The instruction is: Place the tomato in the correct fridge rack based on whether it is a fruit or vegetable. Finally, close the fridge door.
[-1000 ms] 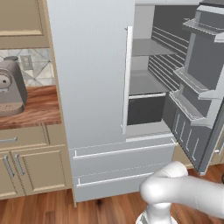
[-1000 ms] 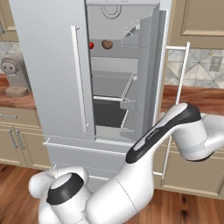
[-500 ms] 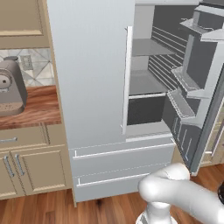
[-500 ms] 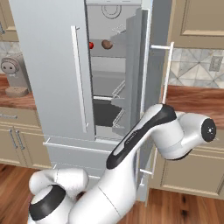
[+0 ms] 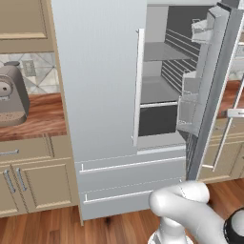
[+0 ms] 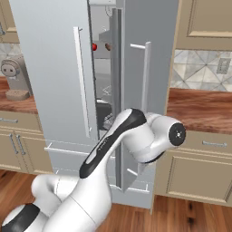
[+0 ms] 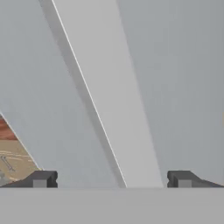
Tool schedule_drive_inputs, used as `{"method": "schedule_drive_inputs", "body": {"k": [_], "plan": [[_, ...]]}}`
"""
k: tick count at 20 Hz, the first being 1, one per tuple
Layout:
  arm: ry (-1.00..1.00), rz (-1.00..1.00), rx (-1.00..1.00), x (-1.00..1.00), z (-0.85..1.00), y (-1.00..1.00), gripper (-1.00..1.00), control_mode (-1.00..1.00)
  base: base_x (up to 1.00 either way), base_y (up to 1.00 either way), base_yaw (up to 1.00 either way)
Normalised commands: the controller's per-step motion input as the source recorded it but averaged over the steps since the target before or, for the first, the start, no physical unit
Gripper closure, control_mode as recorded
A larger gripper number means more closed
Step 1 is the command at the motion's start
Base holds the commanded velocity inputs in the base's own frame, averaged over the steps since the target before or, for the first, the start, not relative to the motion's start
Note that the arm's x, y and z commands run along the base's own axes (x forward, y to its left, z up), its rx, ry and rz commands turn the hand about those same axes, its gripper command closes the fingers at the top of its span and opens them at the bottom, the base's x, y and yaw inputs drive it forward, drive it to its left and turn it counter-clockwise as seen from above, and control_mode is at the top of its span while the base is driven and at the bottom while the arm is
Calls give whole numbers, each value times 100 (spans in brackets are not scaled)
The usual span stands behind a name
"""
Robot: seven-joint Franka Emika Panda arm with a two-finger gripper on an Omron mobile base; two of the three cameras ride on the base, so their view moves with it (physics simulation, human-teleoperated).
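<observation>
Two dark fingertips (image 7: 43, 178) of the gripper (image 7: 111, 179) stand wide apart, holding nothing, facing the grey outer face of the fridge door (image 6: 136, 90) at close range. White arm (image 6: 122, 140) bends at the elbow in front of the fridge, reaching toward the door's near side by its vertical handle (image 6: 146, 77). Door stands about half open, leaving a wide gap. Through that gap, on an upper shelf, sits the tomato (image 6: 94, 46), small, glossy and red, just left of a dull brown lump (image 6: 108, 45). Coffee machine (image 5: 12, 95) rests on the wooden tabletop (image 5: 33, 121) at far left; drawers (image 5: 133, 178) lie below the fridge.
</observation>
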Motion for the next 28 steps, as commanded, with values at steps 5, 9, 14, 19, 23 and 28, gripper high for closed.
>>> {"method": "schedule_drive_inputs", "body": {"k": [5, 9, 14, 19, 23, 28], "plan": [[-7, 0, 2, 43, 0, 100, -100, -100, 0, 0, 0], [-5, 0, 6, 50, 0, 97, -100, -100, 0, 0, 0], [-3, -3, 6, 59, 2, 76, -100, -100, 0, 0, 0], [-3, -10, 1, 85, 9, 51, -100, -100, 0, 0, 0], [-6, -14, 0, 85, 14, 36, -100, -100, 0, 0, 0], [-7, -14, 7, 79, 16, 8, -100, -100, 0, 0, 0]]}}
